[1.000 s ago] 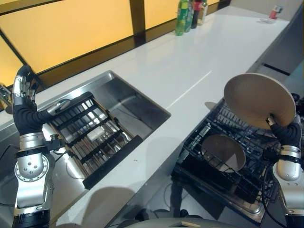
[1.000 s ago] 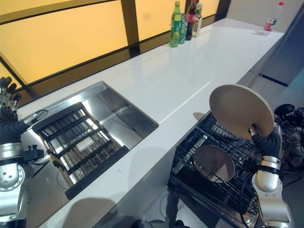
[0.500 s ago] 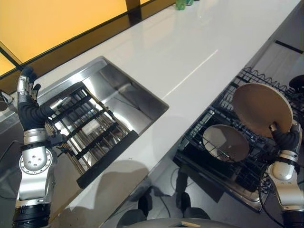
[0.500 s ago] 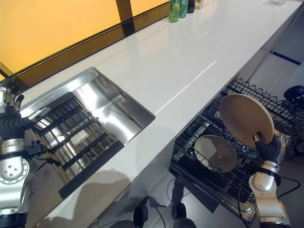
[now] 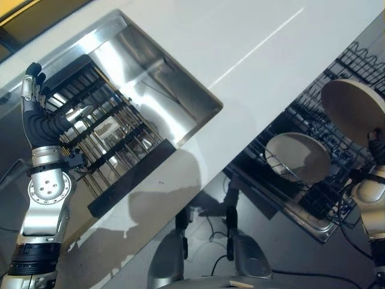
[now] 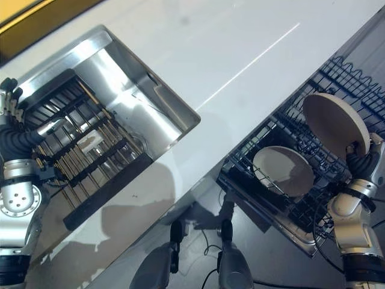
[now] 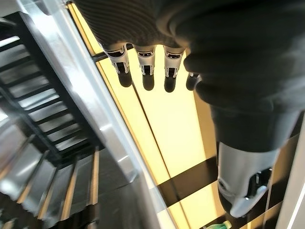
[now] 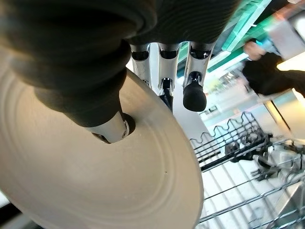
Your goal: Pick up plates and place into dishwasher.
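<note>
I have the right robot hand pinching a tan plate at its lower rim, thumb pressed on the face and fingers behind, as the right wrist view shows. I keep the plate upright on edge over the dishwasher rack because the rack's wire tines take plates standing, not flat. A second plate already leans in the rack just beside it, so I judge the free slots behind it are the target. The left robot hand is raised with fingers straight, holding nothing, above the sink and its black drying rack, clear of the white desk.
</note>
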